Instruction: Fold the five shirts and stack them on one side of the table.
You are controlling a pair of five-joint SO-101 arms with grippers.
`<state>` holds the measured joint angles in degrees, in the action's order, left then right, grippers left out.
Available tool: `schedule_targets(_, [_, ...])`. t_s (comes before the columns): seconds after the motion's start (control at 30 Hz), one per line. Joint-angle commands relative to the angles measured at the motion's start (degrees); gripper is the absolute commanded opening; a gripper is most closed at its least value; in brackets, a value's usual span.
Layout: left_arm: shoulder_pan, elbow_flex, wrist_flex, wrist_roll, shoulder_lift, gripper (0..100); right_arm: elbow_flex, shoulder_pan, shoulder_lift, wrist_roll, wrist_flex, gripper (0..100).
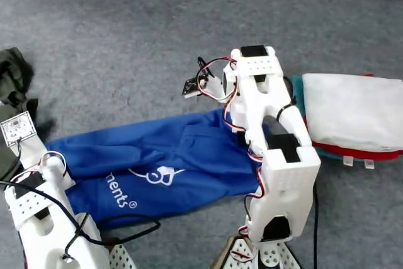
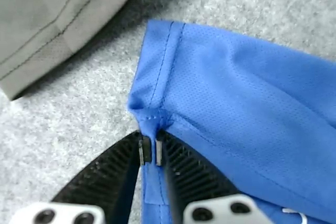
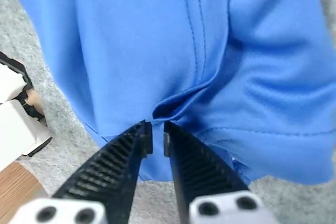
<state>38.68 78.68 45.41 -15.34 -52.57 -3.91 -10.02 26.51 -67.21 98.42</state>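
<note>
Lying lengthwise left-right: blue shirt (image 1: 157, 149) | left end effector (image 2: 151, 150) pinches hem | right end effector (image 3: 156, 137) empty at fold

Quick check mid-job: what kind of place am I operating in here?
Probably a robotics lab bench, not a home: a grey carpet-covered table, white plastic robot arms with exposed wiring, and a blue mesh-knit shirt spread beside a stack of folded shirts.
</note>
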Motion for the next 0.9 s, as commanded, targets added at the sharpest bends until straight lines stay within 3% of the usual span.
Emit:
schedule_targets(0.0, [-0.4,-0.1,-0.9,-0.2,-0.6,2,-2.4,0.7,-1.5,0.5,0.7,5.9])
schedule_targets(0.37, [-0.4,-0.1,-0.9,-0.2,-0.6,2,-0.7,0.4,-2.4,0.4,0.6,19.6])
schedule_targets(0.87, [-0.4,-0.1,-0.9,-0.2,-0.6,2,-0.9,-4.4,-0.4,2.8,-5.8,16.2])
